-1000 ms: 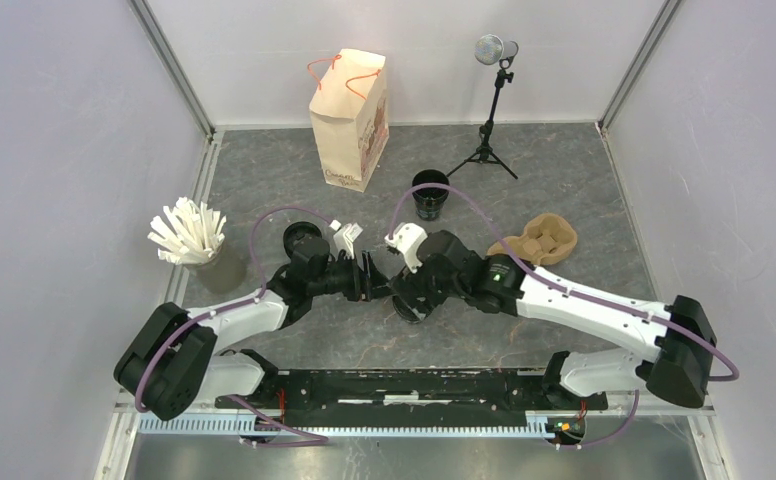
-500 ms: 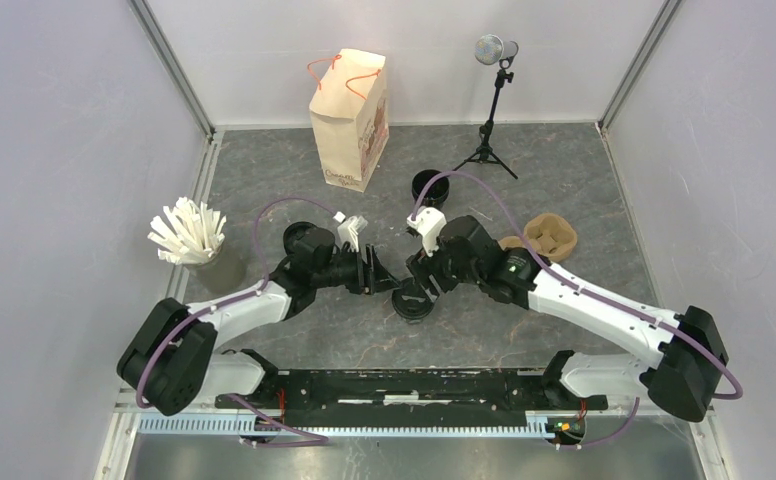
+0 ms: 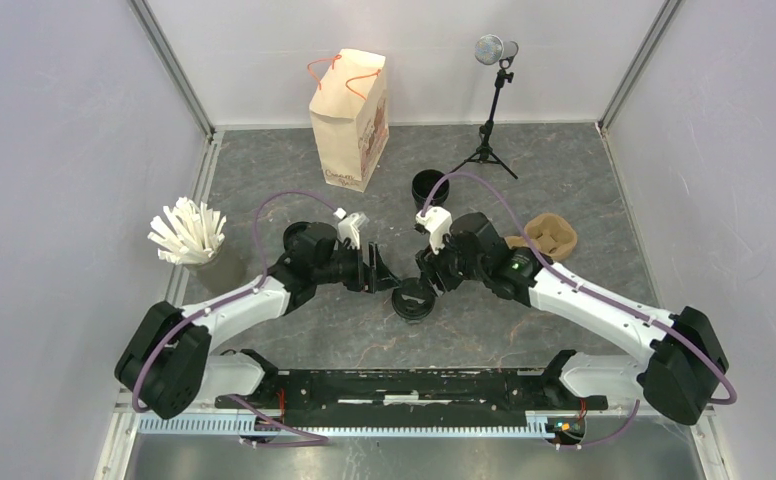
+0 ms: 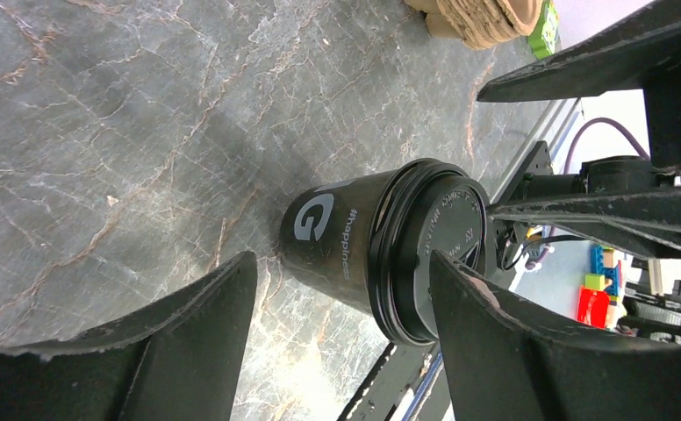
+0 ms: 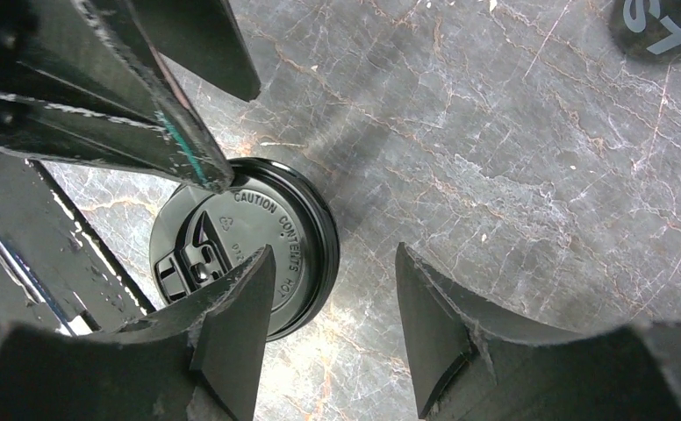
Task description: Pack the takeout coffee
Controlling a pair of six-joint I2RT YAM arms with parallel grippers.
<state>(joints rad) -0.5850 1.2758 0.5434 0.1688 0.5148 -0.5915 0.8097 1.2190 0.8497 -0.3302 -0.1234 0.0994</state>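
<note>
Right tool has backed off the lidded cup, now uncovered; left tool beside it. Both gape, empty. Carrier partly hidden behind right arm.

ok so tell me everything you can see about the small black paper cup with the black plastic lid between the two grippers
The small black paper cup stands upright on the grey marbled tabletop, front centre. Its wall carries a white G logo and small white lettering. A round black plastic lid, embossed with a caution warning and a sip tab, sits on its rim. The left gripper and right gripper flank it, open, neither gripping it.
</note>
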